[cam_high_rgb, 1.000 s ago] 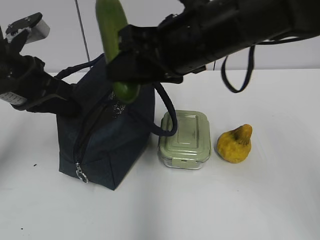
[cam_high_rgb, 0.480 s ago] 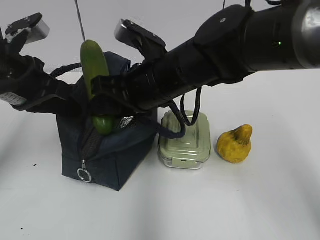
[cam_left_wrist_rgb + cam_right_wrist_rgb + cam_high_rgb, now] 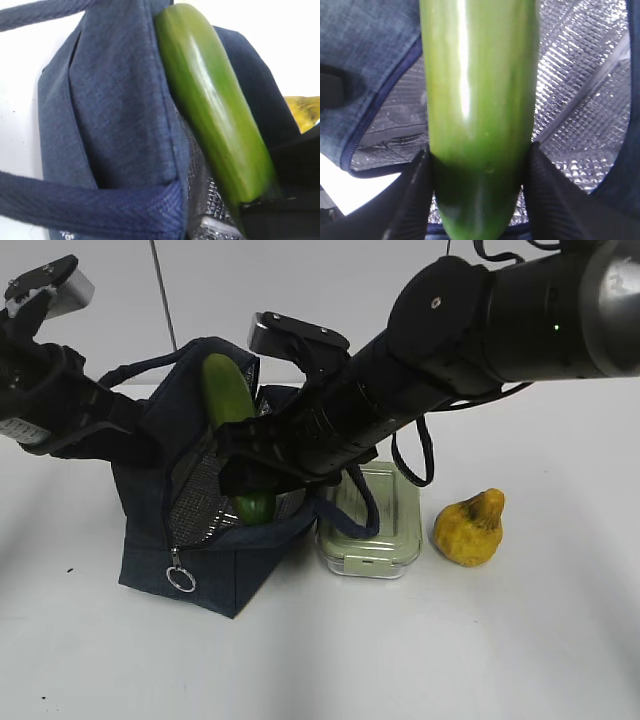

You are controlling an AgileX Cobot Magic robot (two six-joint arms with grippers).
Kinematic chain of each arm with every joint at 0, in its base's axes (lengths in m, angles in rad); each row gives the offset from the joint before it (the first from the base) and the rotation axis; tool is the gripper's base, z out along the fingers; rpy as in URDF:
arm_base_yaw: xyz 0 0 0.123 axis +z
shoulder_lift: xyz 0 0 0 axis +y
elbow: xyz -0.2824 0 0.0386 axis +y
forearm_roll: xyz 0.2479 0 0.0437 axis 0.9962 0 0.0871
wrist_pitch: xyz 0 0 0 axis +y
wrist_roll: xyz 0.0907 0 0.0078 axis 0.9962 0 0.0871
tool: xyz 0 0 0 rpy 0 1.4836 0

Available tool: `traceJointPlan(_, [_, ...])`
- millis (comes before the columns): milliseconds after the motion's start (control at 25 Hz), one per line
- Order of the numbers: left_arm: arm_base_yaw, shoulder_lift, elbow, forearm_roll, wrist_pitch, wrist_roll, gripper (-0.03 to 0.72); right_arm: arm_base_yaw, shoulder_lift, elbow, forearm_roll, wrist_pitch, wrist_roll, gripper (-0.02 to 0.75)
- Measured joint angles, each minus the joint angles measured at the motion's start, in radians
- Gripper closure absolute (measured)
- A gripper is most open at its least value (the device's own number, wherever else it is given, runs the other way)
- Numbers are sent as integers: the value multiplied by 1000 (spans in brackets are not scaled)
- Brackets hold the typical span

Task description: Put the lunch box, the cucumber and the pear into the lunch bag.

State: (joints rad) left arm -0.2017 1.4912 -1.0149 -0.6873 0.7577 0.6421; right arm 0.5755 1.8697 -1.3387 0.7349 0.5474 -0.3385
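Note:
The dark navy lunch bag [image 3: 225, 575] stands at the left with its mouth held wide and the silvery lining [image 3: 200, 495] showing. My right gripper [image 3: 255, 478] is shut on the dark green cucumber [image 3: 228, 390], whose lower end is inside the bag's mouth and whose top sticks out. The right wrist view shows both fingers clamping the cucumber [image 3: 475, 75] over the lining [image 3: 585, 75]. My left gripper [image 3: 125, 435] grips the bag's left rim; its jaws are hidden by fabric [image 3: 115, 110]. The green-lidded lunch box [image 3: 372, 525] and the yellow pear [image 3: 470, 528] sit on the table to the right of the bag.
The zipper's metal ring pull [image 3: 181, 579] hangs at the bag's front corner. One bag handle loops down against the lunch box's left side. The white table [image 3: 450, 650] runs to the front and right. A thin pole [image 3: 163, 300] stands behind the bag.
My right arm has moved the cucumber from above the bag down into its mouth. The bag's mouth is open wider, with the lining showing. The left arm has barely moved.

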Motion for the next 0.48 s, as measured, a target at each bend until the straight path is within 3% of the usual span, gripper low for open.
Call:
traceJointPlan(240, [0, 0, 0, 0, 0, 0, 707, 0, 2, -77, -33, 76, -45, 125])
traceJointPlan(480, [0, 0, 0, 0, -1, 0, 707, -11, 2, -180, -101, 178, -22, 108])
